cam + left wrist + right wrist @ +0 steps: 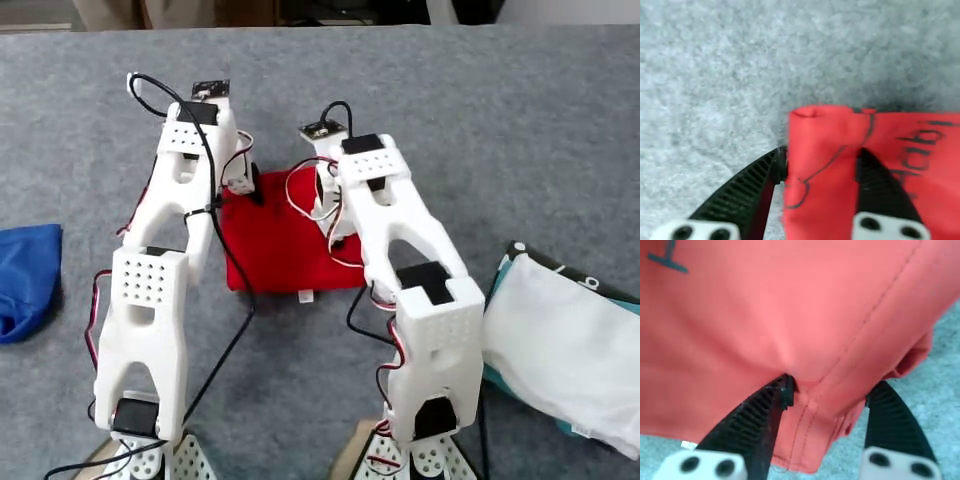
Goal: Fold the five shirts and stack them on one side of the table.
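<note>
**Both grippers about to grip the red shirt at mid-table**

The left gripper (pixel 822 157) is closing around a thick fold at one corner of the red shirt (pixel 280 245). Its black ribbed fingers (pixel 747 195) are sitting on either side of the bunched cloth, which is filling the gap between them. The cloth is curling over at the corner, and dark drawn lines are showing on its face. Bare grey table (pixel 715 75) is lying just beyond that corner.

The right gripper (pixel 834 387) is part open over a bunched, stitched edge of the same shirt. One of its fingers (pixel 757 425) is digging into the cloth so that creases are spreading from the tip.

From above, the shirt is lying as a roughly square fold in the middle of the table (pixel 500 120), with both arms reaching over it. The left arm is working at its far left corner and the right arm at its far right part.

A blue shirt (pixel 25 275) is lying crumpled at the left edge, well apart. A white shirt (pixel 565 350) is lying at the right side on top of a teal one (pixel 500 275).
</note>
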Robot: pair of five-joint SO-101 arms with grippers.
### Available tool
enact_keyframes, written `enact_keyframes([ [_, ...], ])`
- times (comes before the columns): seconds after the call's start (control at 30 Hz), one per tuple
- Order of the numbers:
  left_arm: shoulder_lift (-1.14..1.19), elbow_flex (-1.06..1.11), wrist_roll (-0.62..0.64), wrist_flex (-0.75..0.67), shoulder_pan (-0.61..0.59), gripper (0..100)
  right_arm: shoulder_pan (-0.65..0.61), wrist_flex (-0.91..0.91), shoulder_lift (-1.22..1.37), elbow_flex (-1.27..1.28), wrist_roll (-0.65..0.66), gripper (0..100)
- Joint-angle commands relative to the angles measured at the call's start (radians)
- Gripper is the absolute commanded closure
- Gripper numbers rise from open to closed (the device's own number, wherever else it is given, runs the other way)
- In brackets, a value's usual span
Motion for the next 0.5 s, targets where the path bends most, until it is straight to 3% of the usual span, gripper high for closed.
enact_keyframes([
  [0.0,-0.004,-0.037,0.003,-0.014,-0.003,90,0.019,0.060,0.070,-0.042,0.029,82.5],
  [0.1,-0.002,-0.032,0.002,-0.031,0.021,98,0.018,0.133,0.143,-0.130,0.049,86.1],
  [0.23,-0.001,-0.031,0.006,-0.046,0.055,98,0.021,0.235,0.254,-0.277,0.052,87.6],
  [0.37,0.022,-0.040,0.006,-0.048,0.068,98,0.022,0.278,0.315,-0.378,0.049,97.7],
  [0.47,0.030,-0.040,0.006,-0.048,0.058,98,0.024,0.272,0.315,-0.398,0.043,99.3],
])
